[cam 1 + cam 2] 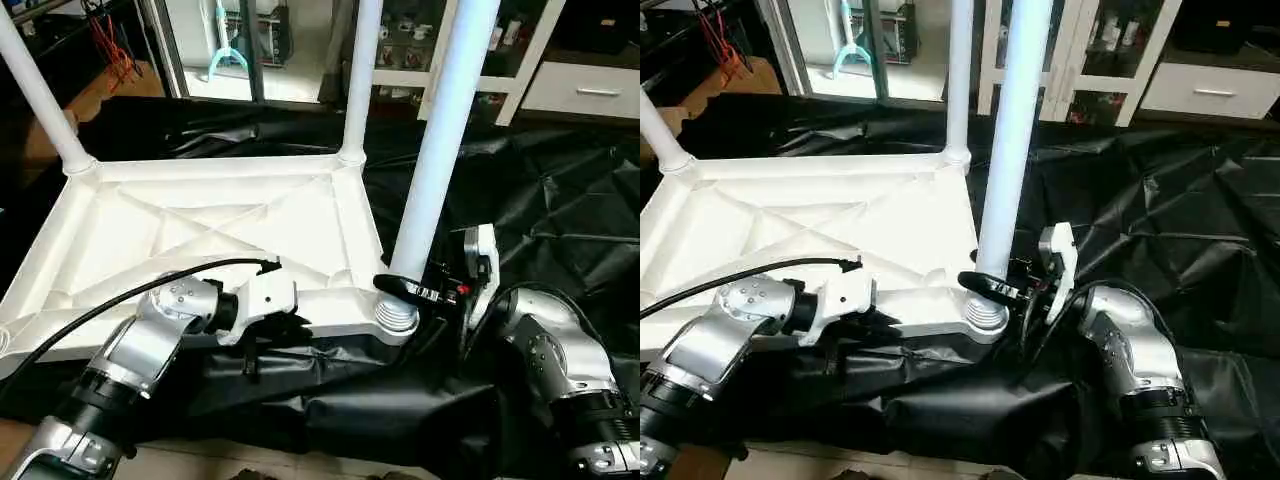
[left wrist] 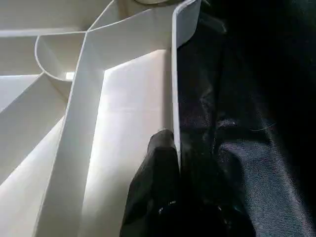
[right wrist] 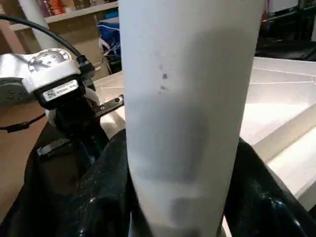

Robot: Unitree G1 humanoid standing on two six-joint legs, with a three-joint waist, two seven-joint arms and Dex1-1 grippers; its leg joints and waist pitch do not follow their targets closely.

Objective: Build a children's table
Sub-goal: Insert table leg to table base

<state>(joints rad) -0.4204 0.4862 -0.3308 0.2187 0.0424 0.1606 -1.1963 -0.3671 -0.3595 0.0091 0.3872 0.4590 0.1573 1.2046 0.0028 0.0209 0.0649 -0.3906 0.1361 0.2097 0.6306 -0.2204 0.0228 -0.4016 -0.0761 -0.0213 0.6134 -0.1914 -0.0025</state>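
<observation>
We lose the tops of all three standing legs (image 1: 440, 140) past the upper edge. The tabletop (image 1: 200, 230) runs out at the left edge, its near-left corner cut off there. The left claw (image 2: 163, 187) shows as a dark blur, its fingertips indistinct against the tabletop's rim.

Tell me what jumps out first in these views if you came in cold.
The upturned white tabletop lies ribbed side up on black sheeting, with three white legs rising from its corners. The nearest leg stands in the near right corner socket, and the right gripper is clamped around its base. The left gripper pinches the tabletop's near rim.
</observation>
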